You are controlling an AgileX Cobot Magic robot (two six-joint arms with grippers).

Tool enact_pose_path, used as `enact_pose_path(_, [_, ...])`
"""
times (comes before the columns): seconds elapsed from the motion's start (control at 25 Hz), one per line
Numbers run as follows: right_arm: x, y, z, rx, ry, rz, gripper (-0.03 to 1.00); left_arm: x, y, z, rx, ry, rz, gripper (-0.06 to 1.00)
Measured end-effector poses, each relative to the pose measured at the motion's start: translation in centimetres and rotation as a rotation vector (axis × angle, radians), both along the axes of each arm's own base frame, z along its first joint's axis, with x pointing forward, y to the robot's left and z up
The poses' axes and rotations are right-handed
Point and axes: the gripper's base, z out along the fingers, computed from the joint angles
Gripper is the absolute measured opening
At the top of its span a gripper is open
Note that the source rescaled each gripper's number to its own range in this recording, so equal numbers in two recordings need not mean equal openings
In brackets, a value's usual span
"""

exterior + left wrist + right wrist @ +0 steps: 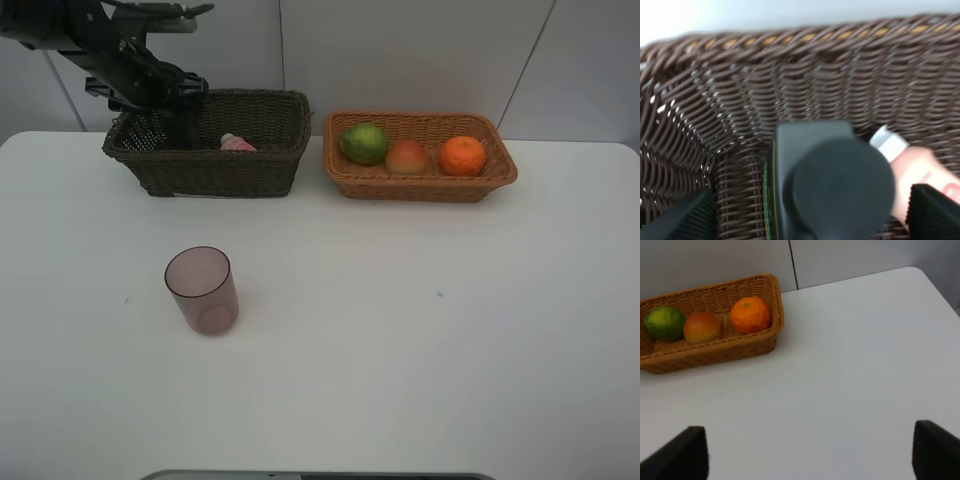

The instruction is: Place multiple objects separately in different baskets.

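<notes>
Left gripper [172, 105] sits inside dark basket [250, 170], fingers spread wide around pump bottle [820, 185], apparently letting go; pink bottle [237, 143] beside. Next I lift clear and fetch cup [201, 290].

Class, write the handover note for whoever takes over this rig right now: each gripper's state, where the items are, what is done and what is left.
Left gripper: down inside the dark basket, the pump bottle between its fingers; whether it grips is unclear.
Right gripper: open, empty, above bare table.
Small pink bottle: in the dark basket.
Green fruit, peach-red fruit and orange: in the tan basket.
Pink cup: upright on the table.
Done: fruit and small bottle.
Left: free the pump bottle, basket the cup.
</notes>
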Motion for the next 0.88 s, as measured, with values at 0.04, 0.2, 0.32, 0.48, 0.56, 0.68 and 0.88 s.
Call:
enact_pose_path(0.04, [0.0,0.0,0.0,0.0,0.0,0.0,0.78,-0.2,-0.1,0.7,-0.001,-0.001,-0.004,1.0])
enact_pose_path(0.2, [0.0,0.0,0.0,0.0,0.0,0.0,0.78,-1.4,-0.5,3.8,0.001,0.011,-0.019,1.0])
enact_pose_path(0.32, [0.0,0.0,0.0,0.0,0.0,0.0,0.78,-3.0,-1.7,5.7,0.01,0.07,-0.055,1.0])
enact_pose_path(0.48, [0.0,0.0,0.0,0.0,0.0,0.0,0.78,-5.7,-3.7,7.3,0.054,0.187,-0.14,1.0])
enact_pose_path(0.56, [0.0,0.0,0.0,0.0,0.0,0.0,0.78,-7.2,-4.5,7.5,0.076,0.221,-0.179,1.0])
enact_pose_path(0.68, [0.0,0.0,0.0,0.0,0.0,0.0,0.78,-10.0,-5.0,7.2,0.095,0.259,-0.215,1.0])
enact_pose_path(0.88, [0.0,0.0,0.0,0.0,0.0,0.0,0.78,-14.8,-4.8,6.0,0.157,0.322,-0.297,1.0])
